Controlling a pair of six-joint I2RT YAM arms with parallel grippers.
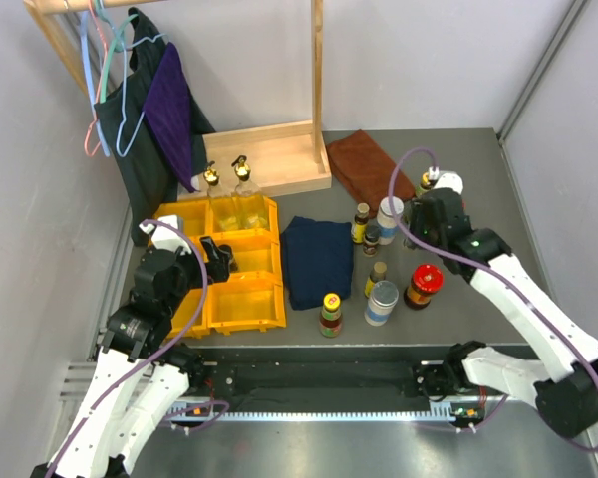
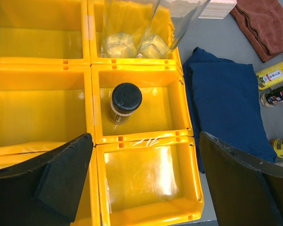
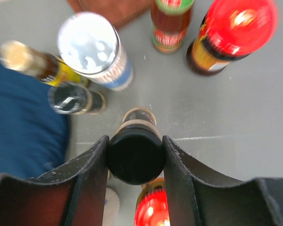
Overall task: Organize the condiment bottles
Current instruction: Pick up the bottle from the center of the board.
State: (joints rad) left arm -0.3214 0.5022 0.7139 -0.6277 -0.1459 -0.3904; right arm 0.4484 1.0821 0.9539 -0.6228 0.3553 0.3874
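Bench (image 1: 478, 159), grey, carrying a block of yellow bins (image 1: 244, 299) at left, a folded blue cloth (image 1: 317, 261) at centre, and a brown cloth (image 1: 367, 164) and wooden rack base (image 1: 274, 159) at the back. The condiment bottles fall in two lots. Lot one, in the bins: two clear gold-topped bottles (image 1: 241, 199), upright and side by side in the rear right compartment, and one black-capped jar (image 2: 126, 100), upright in the middle right compartment directly in front of them. Lot two, standing on the bench right of the blue cloth: a rear white-lidded jar (image 1: 390, 217) with a yellow-capped sauce bottle (image 1: 362, 221) and a small dark bottle (image 1: 372, 237) just beside it. Also a front white-lidded jar (image 1: 383, 302) with a second yellow-capped bottle (image 1: 377, 276) close behind, a red-lidded jar (image 1: 424, 286) just right of these, a red-and-yellow-topped sauce bottle (image 1: 330, 314) alone near the cloth's front corner, and a back bottle (image 1: 426, 182) by the right wrist. Left tool (image 2: 146, 150): fingers spread wide, holding nothing, hanging above the right-hand column of bins. Right tool (image 3: 136, 140): over the bench cluster, fingers (image 3: 89, 174) closed against both sides of the cap of a black-capped bottle (image 3: 136, 162), upright between them. Its base is clear of the bench.
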